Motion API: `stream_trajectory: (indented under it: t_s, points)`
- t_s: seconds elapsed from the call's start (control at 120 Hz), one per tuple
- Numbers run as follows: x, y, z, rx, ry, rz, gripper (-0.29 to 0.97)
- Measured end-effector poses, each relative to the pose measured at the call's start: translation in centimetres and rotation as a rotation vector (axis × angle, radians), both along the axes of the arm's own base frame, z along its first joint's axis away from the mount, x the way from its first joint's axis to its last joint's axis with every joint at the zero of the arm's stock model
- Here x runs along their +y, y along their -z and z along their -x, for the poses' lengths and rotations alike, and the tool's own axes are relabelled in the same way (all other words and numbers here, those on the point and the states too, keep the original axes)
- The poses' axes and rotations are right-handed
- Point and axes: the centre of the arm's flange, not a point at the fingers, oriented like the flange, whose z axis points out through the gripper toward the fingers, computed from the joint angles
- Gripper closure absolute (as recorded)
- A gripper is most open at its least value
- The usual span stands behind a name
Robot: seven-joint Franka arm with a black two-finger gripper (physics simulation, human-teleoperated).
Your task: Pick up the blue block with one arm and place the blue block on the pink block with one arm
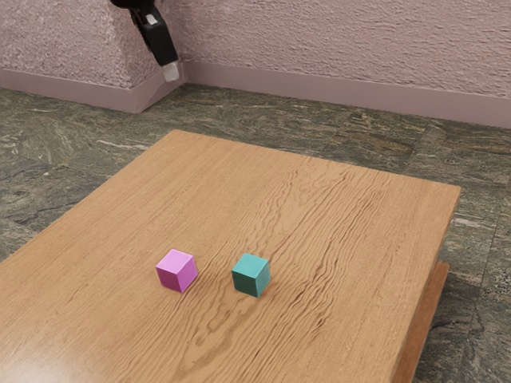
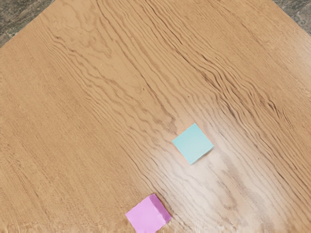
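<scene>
The blue block (image 1: 251, 274), teal in colour, rests on the wooden table (image 1: 319, 207) toward its front. The pink block (image 1: 176, 270) sits a short gap away, on the exterior view's left of it. Both stand apart and untouched. My gripper (image 1: 169, 73) hangs high above the table's far left corner, well away from both blocks, with nothing in it. From above, the wrist view shows the blue block (image 2: 193, 143) and the pink block (image 2: 148, 215) on the wood grain.
The table's right edge (image 1: 435, 279) drops to a dark stone floor (image 1: 64, 144). A pink textured wall (image 1: 335, 40) with a baseboard runs behind. Bare wood surrounds the blocks on all sides.
</scene>
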Motion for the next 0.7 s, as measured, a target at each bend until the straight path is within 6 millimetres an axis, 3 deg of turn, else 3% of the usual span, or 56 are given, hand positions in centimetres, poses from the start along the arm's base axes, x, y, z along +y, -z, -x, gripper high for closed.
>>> stream_trajectory:
  t_s: [0.042,0.083,0.217,0.342,0.4,0.433,0.492,0.617,0.7]
  points:
    - [2.6,0.1,0.1,0.036,-0.041,-0.025,0.0]
    - [3.6,0.3,0.4,0.068,-0.051,-0.049,0.0]
    - [-0.5,0.9,1.9,0.134,0.061,-0.138,0.0]
    - [-0.3,2.1,1.1,0.184,0.097,-0.143,0.0]
    - [-0.8,6.4,-2.3,0.264,0.135,-0.121,0.0]
    - [-0.9,9.9,-4.4,0.321,0.147,-0.119,0.0]
    - [0.1,15.4,-6.7,0.395,0.14,-0.121,0.0]
    - [1.1,23.7,-8.1,0.454,0.138,-0.124,0.0]
    - [1.3,26.9,-8.4,0.447,0.135,-0.12,0.0]
